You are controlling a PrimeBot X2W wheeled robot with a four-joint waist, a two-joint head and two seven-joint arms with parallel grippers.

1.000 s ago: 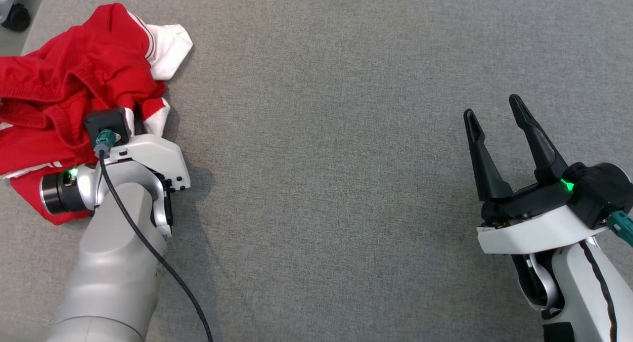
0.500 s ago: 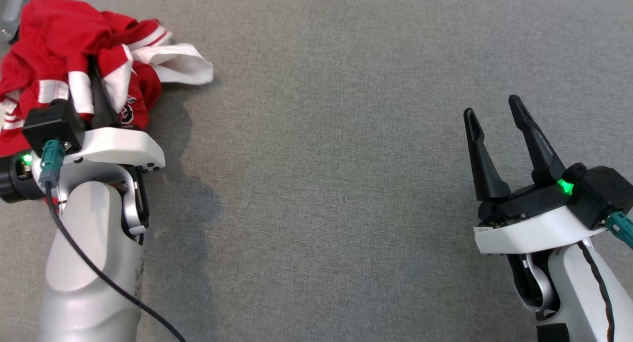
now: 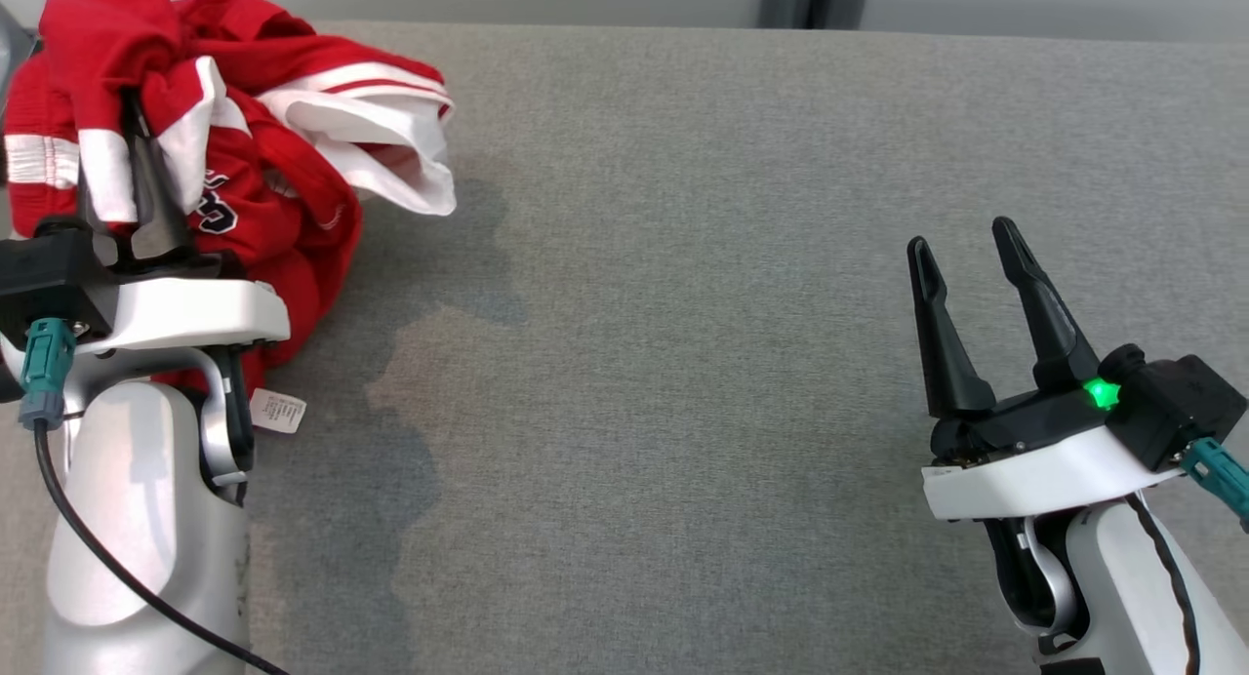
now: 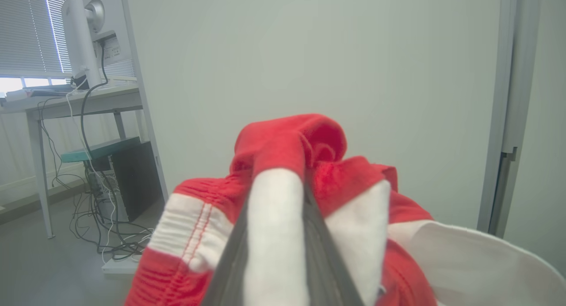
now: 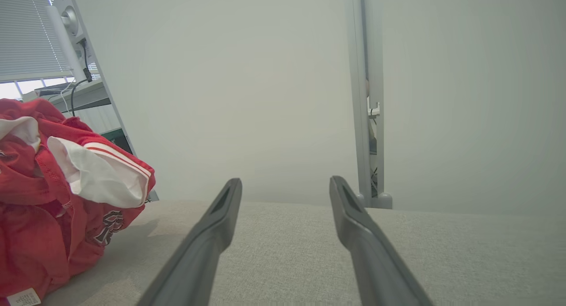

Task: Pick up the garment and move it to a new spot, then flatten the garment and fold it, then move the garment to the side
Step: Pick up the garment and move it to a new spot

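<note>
From where I stand, the left claw [image 3: 146, 187] is closed tight on the garment [image 3: 273, 217], a red and white shirt. It pinches a white band of the cloth between its two dark fingers. The shirt hangs from it as a crumpled bunch at the far left of the grey worktop [image 3: 683, 265], and its lower folds seem to touch the surface. The right claw [image 3: 961, 241] waits well apart on the right side, fully open and holding nothing.

I judge that the task is only at its first step: the picking up is done, but the garment is not yet put down at a new spot. The flattening, the folding and the moving aside are all left to do.
</note>
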